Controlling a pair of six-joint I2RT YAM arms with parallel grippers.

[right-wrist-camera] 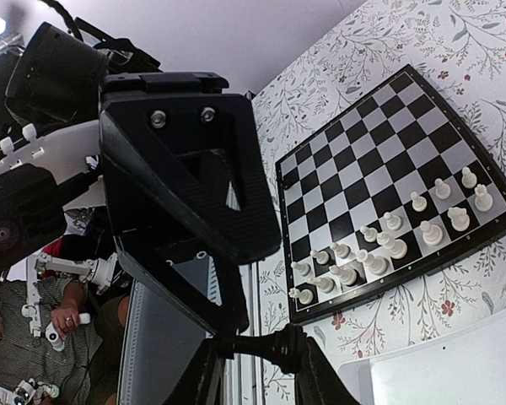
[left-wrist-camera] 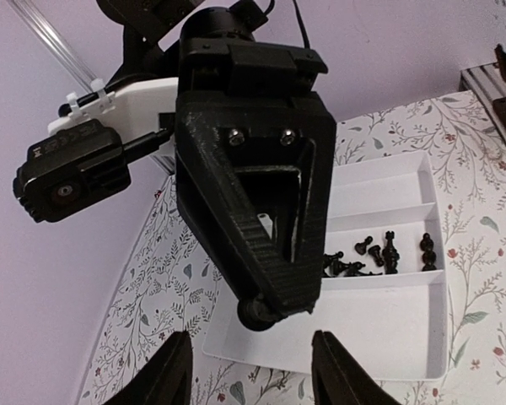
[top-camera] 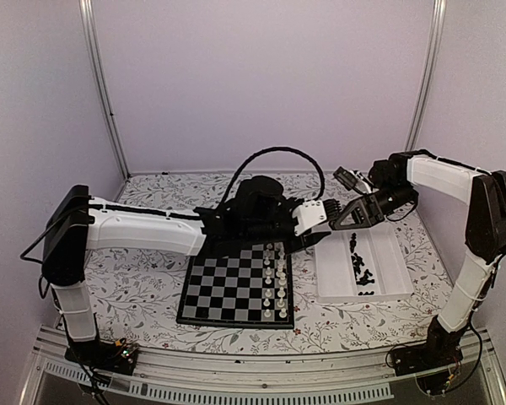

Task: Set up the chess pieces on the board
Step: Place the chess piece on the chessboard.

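Two grippers face each other tip to tip above the flowered tablecloth, over the gap between the board and the white tray. The right gripper has its fingers clamped on one black chess piece, which lies crosswise at the very tip. The left gripper has its fingers spread with nothing between them — the held piece hangs just beyond them. The other black chess pieces lie jumbled in the tray's middle compartment, all on their sides. White pieces stand in two rows along the board's right edge, the side nearest the tray. Each wrist camera is largely blocked by the opposite gripper's black body — the right one covers part of the tray, and the left one fills the left half of the right wrist's view. A black cable loops above the left arm.
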